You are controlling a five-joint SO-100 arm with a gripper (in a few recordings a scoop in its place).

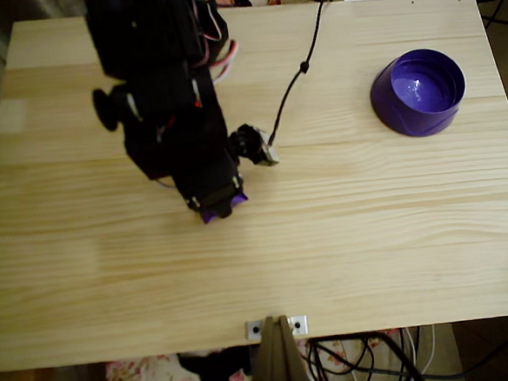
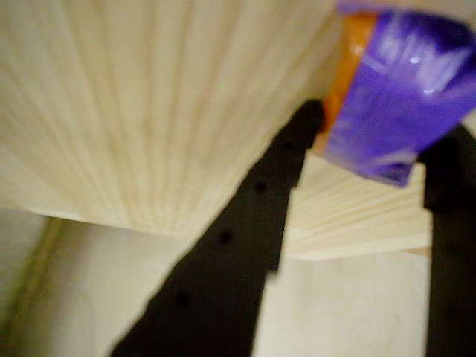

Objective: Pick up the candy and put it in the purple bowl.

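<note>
Overhead view: black arm (image 1: 164, 92) reaches down from the upper left of the frame, its tip near centre-left of the pale wood table (image 1: 370, 235). At the tip, a sliver of purple candy (image 1: 214, 212) shows just under the fingers (image 1: 220, 203), left of frame centre. Whether the candy rests on the table or is lifted off it, cannot tell from here. A small grey-and-black block (image 1: 255, 145) sits on the arm's right side, with a black cable (image 1: 298, 74) running from it to the top edge.

Bowl (image 1: 419, 92): purple, upright, in the upper right of the frame, well apart from the fingers and candy. Inside glossy, nothing seen in it.

Wrist view, blurred: candy (image 2: 394, 97) in the upper right of the frame, shiny purple wrapper with an orange band along its left edge. One black finger (image 2: 245, 238) runs diagonally from bottom centre up to the candy's left side; the other (image 2: 450, 223) stands along the right edge, its top at the candy's lower right. Candy lies between the two, at their tips. Fingers narrowly parted, closed in on the candy from both sides; appear to grip it. Wood grain of the table (image 2: 149, 111) behind, filling the upper left.
</note>
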